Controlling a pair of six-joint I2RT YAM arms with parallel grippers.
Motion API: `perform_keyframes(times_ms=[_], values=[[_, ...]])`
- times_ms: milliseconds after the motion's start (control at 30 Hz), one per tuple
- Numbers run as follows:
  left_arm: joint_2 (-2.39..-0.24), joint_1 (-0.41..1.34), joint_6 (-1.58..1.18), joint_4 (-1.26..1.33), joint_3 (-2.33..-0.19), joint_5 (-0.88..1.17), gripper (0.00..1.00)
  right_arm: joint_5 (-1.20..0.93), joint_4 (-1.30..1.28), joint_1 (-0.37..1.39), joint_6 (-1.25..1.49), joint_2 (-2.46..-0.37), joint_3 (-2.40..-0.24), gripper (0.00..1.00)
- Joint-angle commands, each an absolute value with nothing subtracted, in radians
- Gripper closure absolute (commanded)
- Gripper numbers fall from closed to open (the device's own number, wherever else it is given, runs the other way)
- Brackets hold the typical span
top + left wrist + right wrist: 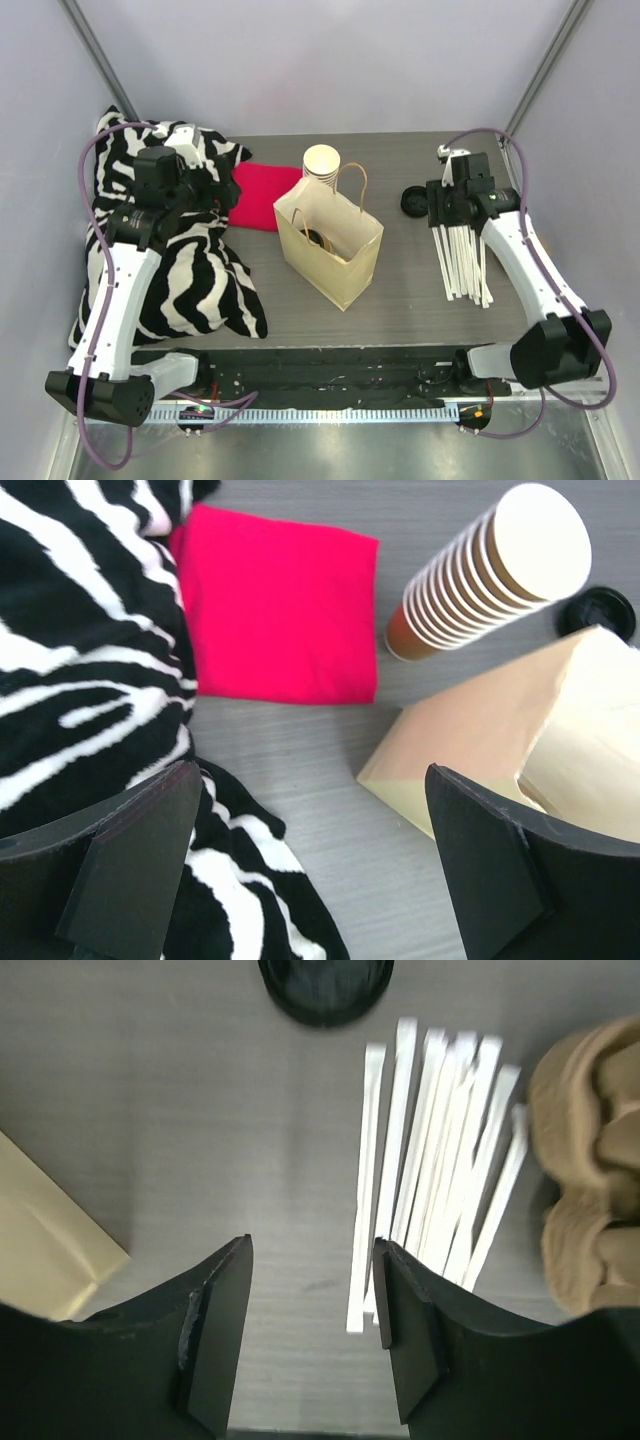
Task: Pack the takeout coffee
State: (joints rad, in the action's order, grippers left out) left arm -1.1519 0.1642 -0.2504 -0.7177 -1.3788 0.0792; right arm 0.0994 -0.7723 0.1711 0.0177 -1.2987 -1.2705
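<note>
A tan paper bag (335, 250) stands open in the middle of the table. Inside it I see a dark round shape (322, 240), which looks like the black lid of the takeout coffee; the brown cup below it is hidden. My left gripper (210, 195) is open and empty over the edge of the zebra cloth; in the left wrist view (312, 780) the bag (480, 730) lies ahead to the right. My right gripper (437, 210) is open and empty; in the right wrist view (312, 1245) it hangs over bare table beside white straws (430, 1160).
A stack of cream-white cups (322, 163) stands behind the bag. A red cloth (262, 195) and a zebra cloth (170, 260) lie at the left. A loose black lid (414, 202) and white straws (462, 255) lie at the right. A brown pulp carrier (590, 1160) lies beside the straws.
</note>
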Motion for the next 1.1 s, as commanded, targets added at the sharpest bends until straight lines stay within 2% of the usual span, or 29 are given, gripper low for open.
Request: perform_keyframes(times_ms=[0, 233, 400, 600, 1067], values=[[-1.150, 0.132, -0.236, -0.756, -1.370, 0.205, 0.00, 0.014, -0.784, 0.120, 0.005, -1.374, -1.224, 0.43], [-1.149, 0.121, -0.259, -0.753, -1.332, 0.213, 0.00, -0.066, -0.750, 0.081, -0.113, -1.615, -1.307, 0.55], [-1.155, 0.121, -0.275, -0.746, -1.313, 0.230, 0.00, -0.086, -0.761, 0.031, -0.161, -1.764, -1.393, 0.57], [-1.196, 0.121, -0.267, -0.741, -1.331, 0.229, 0.00, -0.100, -0.764, 0.014, -0.187, -1.859, -1.440, 0.62], [-1.299, 0.120, -0.279, -0.744, -1.382, 0.233, 0.00, -0.103, -0.772, -0.021, -0.213, -2.008, -1.512, 0.66]])
